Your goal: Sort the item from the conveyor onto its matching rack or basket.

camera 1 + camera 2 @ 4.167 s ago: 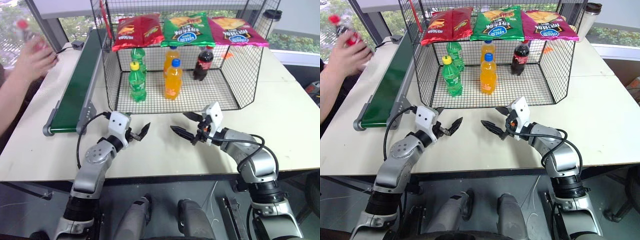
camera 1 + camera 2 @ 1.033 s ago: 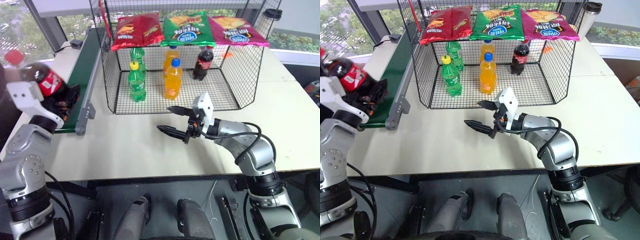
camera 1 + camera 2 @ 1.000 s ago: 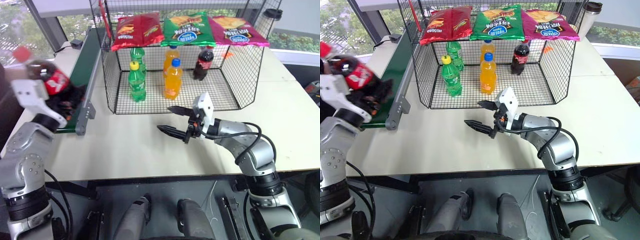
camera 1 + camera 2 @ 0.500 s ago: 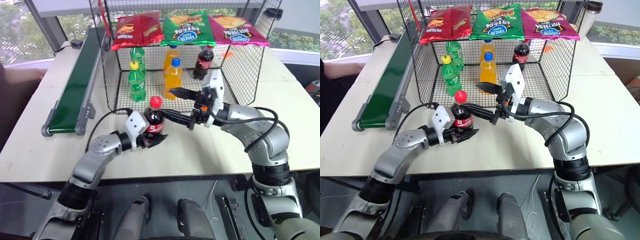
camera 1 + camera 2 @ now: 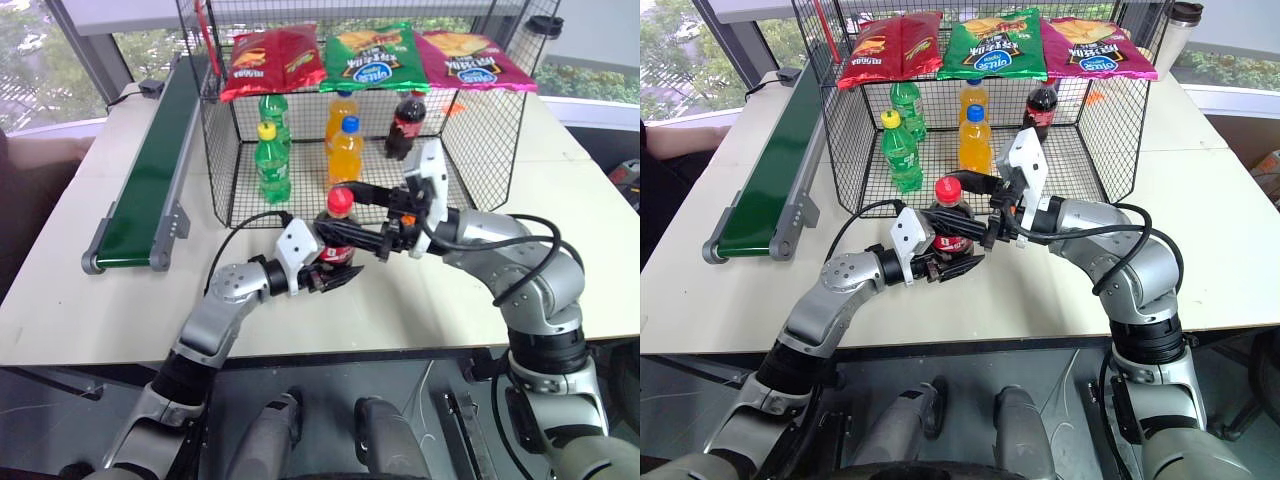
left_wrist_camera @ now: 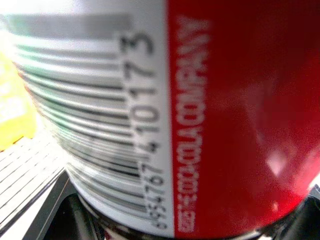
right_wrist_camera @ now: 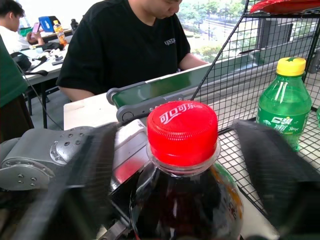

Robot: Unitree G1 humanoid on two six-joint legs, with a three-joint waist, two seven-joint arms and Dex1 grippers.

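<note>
The pale beige desk (image 5: 600, 250) carries a long dark green conveyor belt with grey rails (image 5: 150, 180) and, beside it, a large black wire-mesh cage (image 5: 470, 150).

Left gripper (image 5: 335, 272) clamped on the cola bottle, right gripper (image 5: 362, 218) pointing toward it.

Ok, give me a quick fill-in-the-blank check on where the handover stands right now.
1. The left gripper is shut on the ____.
2. The right gripper has its fingers on either side of the bottle's ____ cap.
3. The dark-capped cola bottle stands inside the ____.
4. The green conveyor carries ____ bottles.

Missing words: cola bottle; red; wire cage; no
</note>
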